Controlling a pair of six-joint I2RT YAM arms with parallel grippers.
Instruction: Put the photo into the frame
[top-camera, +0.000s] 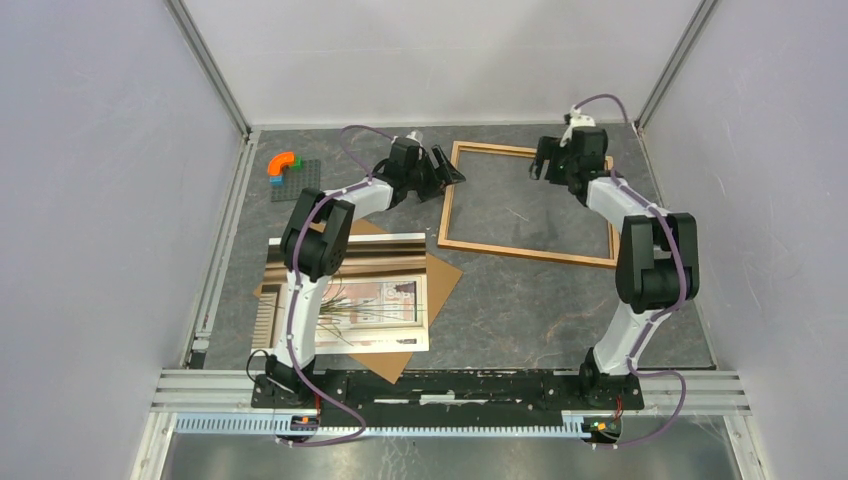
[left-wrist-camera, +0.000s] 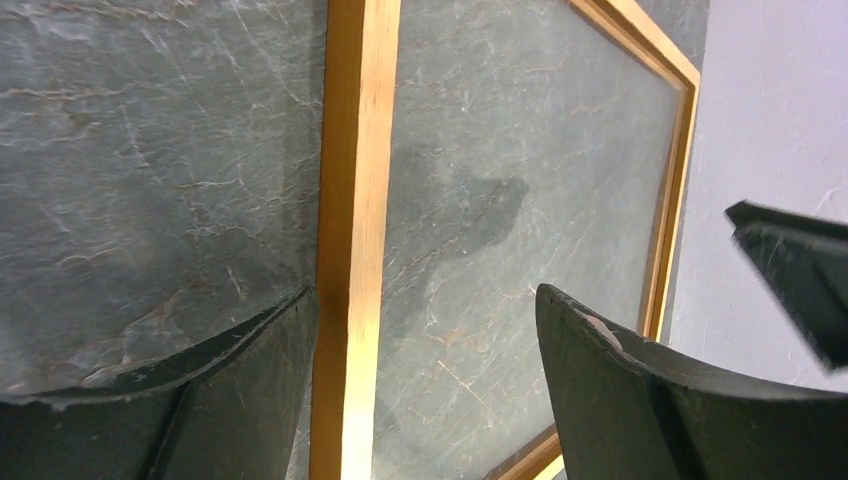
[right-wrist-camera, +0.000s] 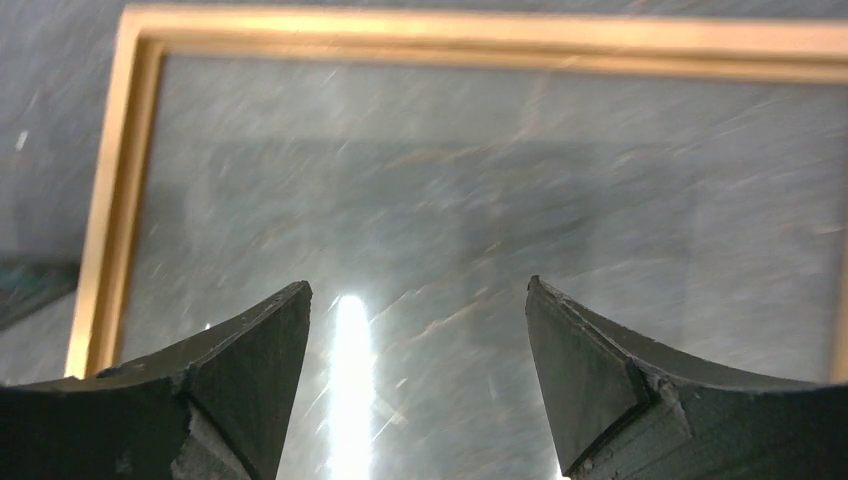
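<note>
Shows frame (top-camera: 525, 253) flat on worktop (top-camera: 520, 310), far centre. Shows left claw (top-camera: 450, 170) spread astride its left rail, right claw (top-camera: 545, 168) spread above its far-right area. Shows photo (top-camera: 385, 300) close beside frame, near left.

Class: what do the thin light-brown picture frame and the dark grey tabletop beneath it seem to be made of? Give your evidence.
Thin light-brown rectangular picture frame: probably wood with a smooth satin finish, given its warm golden tone and the soft sheen along the moulding. Dark grey tabletop: looks like slate or a stone-print surface, given its pale irregular veins.
</note>
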